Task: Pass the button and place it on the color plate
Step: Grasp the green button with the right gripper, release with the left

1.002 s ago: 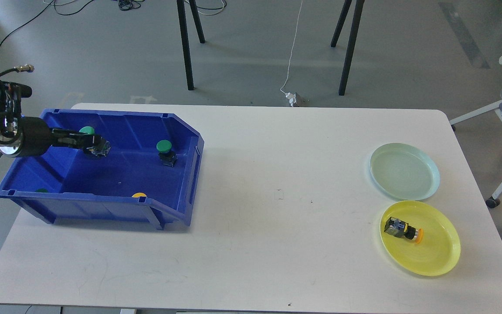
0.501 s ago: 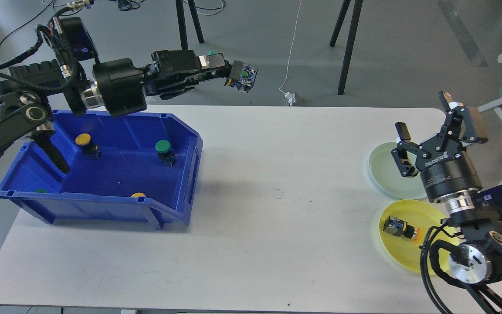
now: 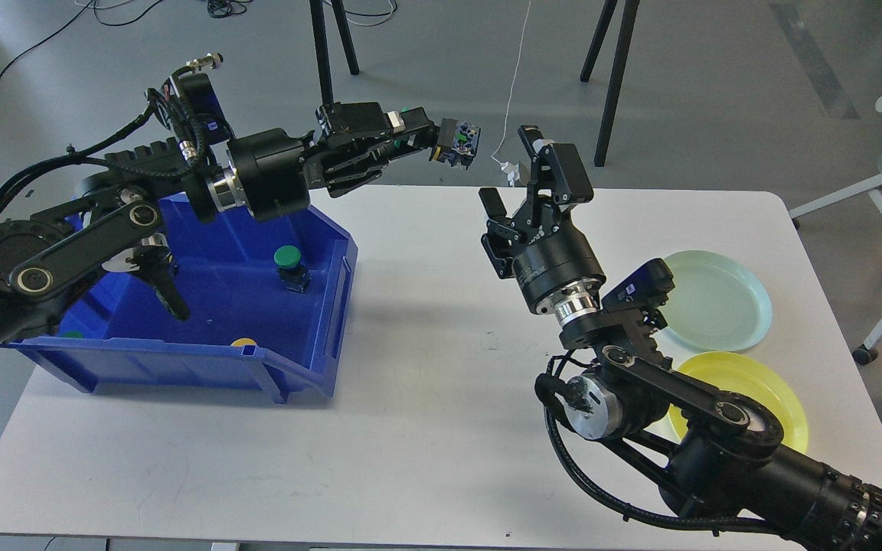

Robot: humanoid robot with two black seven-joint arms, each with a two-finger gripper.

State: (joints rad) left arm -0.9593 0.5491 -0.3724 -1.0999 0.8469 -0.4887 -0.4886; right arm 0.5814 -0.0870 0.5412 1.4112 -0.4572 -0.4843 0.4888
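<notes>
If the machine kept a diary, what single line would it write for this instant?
phase: handover | left gripper: shut on green-capped push button, held in the air | right gripper: open, just right of it | blue plastic bin: green button inside

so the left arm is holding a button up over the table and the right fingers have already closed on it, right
Not quite. The head view shows the left gripper holding the button up, but the right gripper has not closed on it: its fingers are spread open, below and to the right of the button, with a clear gap between. The rest stands.
</notes>
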